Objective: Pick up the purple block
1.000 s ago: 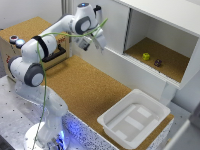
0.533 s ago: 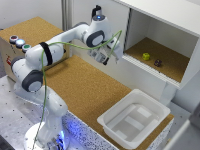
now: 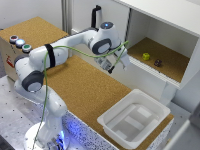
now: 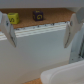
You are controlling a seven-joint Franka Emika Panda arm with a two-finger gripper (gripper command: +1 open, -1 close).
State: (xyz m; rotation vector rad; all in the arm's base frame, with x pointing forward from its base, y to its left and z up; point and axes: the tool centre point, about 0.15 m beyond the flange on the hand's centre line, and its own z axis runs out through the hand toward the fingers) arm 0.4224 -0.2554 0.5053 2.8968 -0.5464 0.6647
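You are reaching over the white tub [image 3: 133,119] toward the shelf [image 3: 165,64] along the bench's far edge with the gripper [image 4: 42,30] spread wide and empty, so aim past the yellow-green cube [image 3: 146,56] for the purple block [image 3: 158,63] just beside it.

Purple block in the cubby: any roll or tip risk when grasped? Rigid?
The purple block looks like a small cube resting flat, so it probably won't roll. Its squared faces suggest it is rigid. Being tiny, it is likely light and could skid on the cubby floor if the open tool nudges it.
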